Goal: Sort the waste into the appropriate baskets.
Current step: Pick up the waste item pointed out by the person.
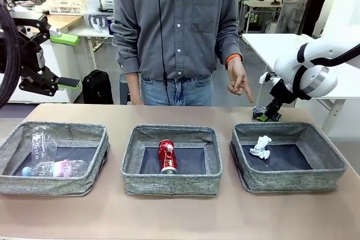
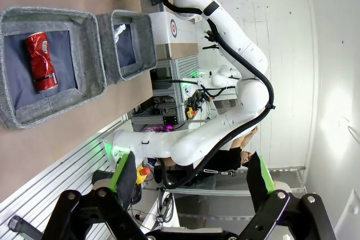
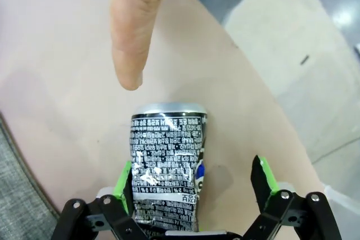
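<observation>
Front: right hand (image 1: 266,115) down at the dark can (image 1: 262,114) on the table (image 1: 180,217) behind the right basket (image 1: 292,179); red can (image 1: 166,155) in the middle basket (image 1: 171,184). Left wrist: left hand (image 2: 191,181) spread, holding nothing. Right wrist: fingers (image 3: 263,175) straddle the can, one touching, grip unclear; person's finger (image 3: 132,32) points at it.

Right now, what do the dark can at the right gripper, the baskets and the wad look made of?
Dark can: thin metal by the look, glossy black print, silvery rim, dented and creased wall. Baskets: grey woven fabric, matte, with soft walls that sag; dark flat bottoms, material unclear. Wad: crumpled white paper or tissue, matte, sharp folds; cannot tell which.
</observation>
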`<state>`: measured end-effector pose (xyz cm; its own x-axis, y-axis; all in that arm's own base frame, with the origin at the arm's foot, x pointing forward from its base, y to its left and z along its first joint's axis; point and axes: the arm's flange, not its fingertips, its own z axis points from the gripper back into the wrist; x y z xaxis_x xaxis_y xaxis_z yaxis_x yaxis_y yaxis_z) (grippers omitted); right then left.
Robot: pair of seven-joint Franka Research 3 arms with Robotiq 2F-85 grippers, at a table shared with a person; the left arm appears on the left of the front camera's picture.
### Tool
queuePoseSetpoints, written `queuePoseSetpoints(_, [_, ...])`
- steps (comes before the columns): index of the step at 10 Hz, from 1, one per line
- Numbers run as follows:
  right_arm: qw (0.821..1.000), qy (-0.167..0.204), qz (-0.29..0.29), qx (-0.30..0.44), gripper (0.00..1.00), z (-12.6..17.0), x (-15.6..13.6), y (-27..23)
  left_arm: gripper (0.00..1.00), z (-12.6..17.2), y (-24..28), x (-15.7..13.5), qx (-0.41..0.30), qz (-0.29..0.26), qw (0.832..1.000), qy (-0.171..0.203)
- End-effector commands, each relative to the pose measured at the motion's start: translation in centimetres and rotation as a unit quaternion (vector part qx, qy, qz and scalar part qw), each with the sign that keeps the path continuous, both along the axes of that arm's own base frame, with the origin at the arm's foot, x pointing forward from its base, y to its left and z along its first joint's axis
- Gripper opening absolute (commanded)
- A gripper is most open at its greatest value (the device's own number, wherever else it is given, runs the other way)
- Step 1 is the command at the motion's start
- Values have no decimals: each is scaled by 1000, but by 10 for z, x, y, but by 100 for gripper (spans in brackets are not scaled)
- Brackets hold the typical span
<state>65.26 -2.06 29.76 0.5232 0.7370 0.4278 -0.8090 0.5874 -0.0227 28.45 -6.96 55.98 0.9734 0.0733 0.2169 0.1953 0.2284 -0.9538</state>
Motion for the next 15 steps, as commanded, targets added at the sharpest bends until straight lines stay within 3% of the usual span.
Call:
queuePoseSetpoints(1, [1000, -8, 18, 19, 86, -2, 2, -3, 100, 2, 0, 1, -11, -3, 1000, -10])
queuePoseSetpoints(4, [999, -3, 36, 24, 60, -2, 0, -3, 100, 2, 0, 1, -11, -3, 1000, -10])
queuePoseSetpoints(5, [999, -4, 29, 17, 47, -3, 0, -4, 100, 2, 0, 1, -11, -3, 1000, -10])
queuePoseSetpoints(6, [999, -6, 30, 15, 41, -2, -1, -5, 100, 2, 0, 1, -11, -3, 1000, -10])
queuePoseSetpoints(7, [999, -6, 33, 11, 27, -1, -2, -4, 100, 2, 0, 1, -11, -3, 1000, -10])
queuePoseSetpoints(8, [999, -4, 40, 3, 21, 0, -1, -4, 100, 2, 0, 1, -11, -3, 1000, -10])
queuePoseSetpoints(9, [999, -4, 41, 2, 7, 1, -1, -3, 100, 2, 0, 1, -11, -3, 1000, -10])
queuePoseSetpoints(10, [999, -3, 38, 3, 1, 1, -1, -3, 100, 2, 0, 1, -11, -3, 1000, -10])
queuePoseSetpoints(13, [1000, -12, 25, -2, 0, 8, -2, -2, 100, 2, 0, 1, -11, -3, 1000, -10])
queuePoseSetpoints(14, [999, -19, 27, -35, 0, 31, -3, 1, 100, 2, 0, 1, -11, -3, 1000, -10])
queuePoseSetpoints(15, [997, -45, 43, -49, 0, 73, -10, 9, 100, 2, 0, 1, -11, -3, 1000, -10])
